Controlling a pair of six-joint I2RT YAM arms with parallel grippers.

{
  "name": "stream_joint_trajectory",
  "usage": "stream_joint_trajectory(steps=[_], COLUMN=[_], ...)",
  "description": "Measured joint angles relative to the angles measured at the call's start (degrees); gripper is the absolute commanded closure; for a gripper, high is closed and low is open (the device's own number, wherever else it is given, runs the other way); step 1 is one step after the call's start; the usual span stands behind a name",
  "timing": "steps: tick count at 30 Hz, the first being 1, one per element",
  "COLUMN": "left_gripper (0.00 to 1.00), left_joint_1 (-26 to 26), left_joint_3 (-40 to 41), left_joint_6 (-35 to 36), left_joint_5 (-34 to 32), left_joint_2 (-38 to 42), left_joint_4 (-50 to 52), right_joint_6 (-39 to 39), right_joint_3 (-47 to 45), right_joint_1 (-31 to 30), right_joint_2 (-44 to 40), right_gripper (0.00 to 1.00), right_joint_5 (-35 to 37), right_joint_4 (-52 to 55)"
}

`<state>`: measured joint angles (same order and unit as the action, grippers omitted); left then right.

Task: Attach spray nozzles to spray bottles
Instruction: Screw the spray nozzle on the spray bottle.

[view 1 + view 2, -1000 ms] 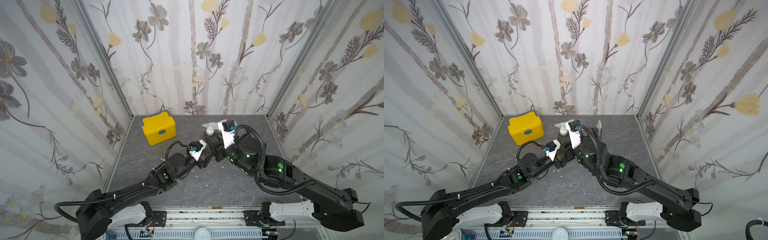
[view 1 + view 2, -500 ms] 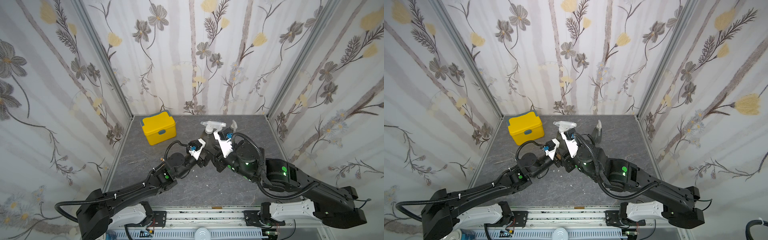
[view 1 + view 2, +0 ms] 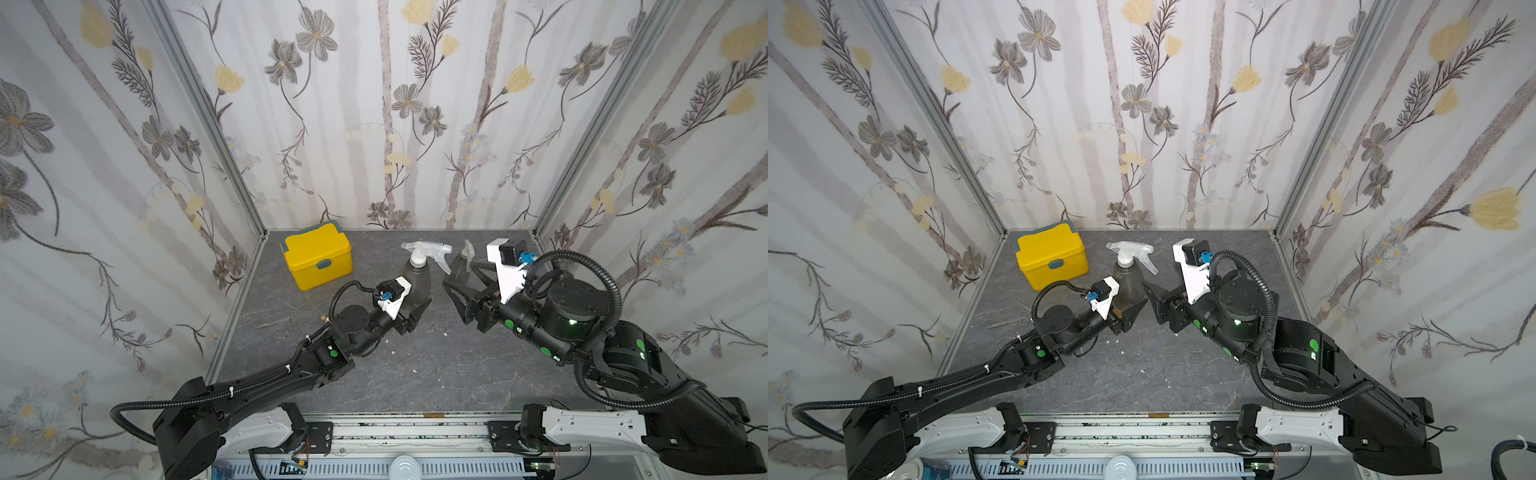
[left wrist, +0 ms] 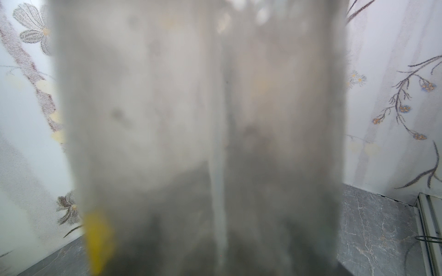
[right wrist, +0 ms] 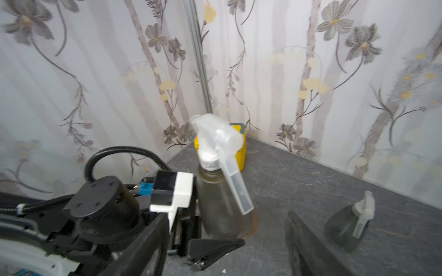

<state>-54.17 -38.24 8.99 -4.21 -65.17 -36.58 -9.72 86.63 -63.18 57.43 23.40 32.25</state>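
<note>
Tabletop point(image 3: 415, 374): grey marbled; everything in view is set on its far half.
Yellow lidded box point(image 3: 318, 259): placed near the back-left corner, well apart from the work.
Right gripper point(image 3: 460, 277): jaws are spread wide and nothing is held; it is positioned just to the right of the held bottle, lower than the nozzle.
Left gripper point(image 3: 411, 309): clamped on the lower body of the smoky grey bottle point(image 3: 417, 282), which is held upright, long axis vertical, neck up.
Second grey bottle point(image 5: 344, 229): stood behind the right gripper, nozzle already fitted.
Clear nozzle point(image 3: 426, 251): seated on the held bottle's neck, trigger turned toward the right gripper, the nearer free one; tightness cannot be told.
Scissors point(image 3: 278, 318): laid flat, left of the left arm.
</note>
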Motion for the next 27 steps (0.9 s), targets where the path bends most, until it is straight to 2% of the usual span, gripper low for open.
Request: stream_joint_trajectory(steps=[4, 7, 12, 19, 27], left_gripper=[0.33, 0.33, 0.33, 0.33, 0.33], left_joint_1=[0.0, 0.0, 0.0, 0.0, 0.0], left_joint_3=[0.0, -0.02, -0.02, -0.02, -0.02], left_joint_6=[0.0, 0.0, 0.0, 0.0, 0.0], left_joint_5=[1.42, 2.01, 2.89, 2.93, 2.93], left_joint_2=[0.13, 0.2, 0.35, 0.42, 0.42], left_joint_4=[0.0, 0.02, 0.13, 0.37, 0.46], right_joint_6=[5.07, 7.06, 8.31, 8.26, 7.52], right_joint_3=[1.86, 3.96, 4.7, 4.87, 3.78], right_joint_1=[11.67, 18.03, 22.05, 22.34, 22.36], right_joint_2=[1.49, 4.35, 9.16, 12.33, 13.27], right_gripper=[0.18, 0.2, 0.28, 0.4, 0.46], right_joint_5=[-15.54, -28.02, -40.94, -46.8, -48.52], right_joint_4=[-1.64, -3.85, -4.66, -5.35, -7.23])
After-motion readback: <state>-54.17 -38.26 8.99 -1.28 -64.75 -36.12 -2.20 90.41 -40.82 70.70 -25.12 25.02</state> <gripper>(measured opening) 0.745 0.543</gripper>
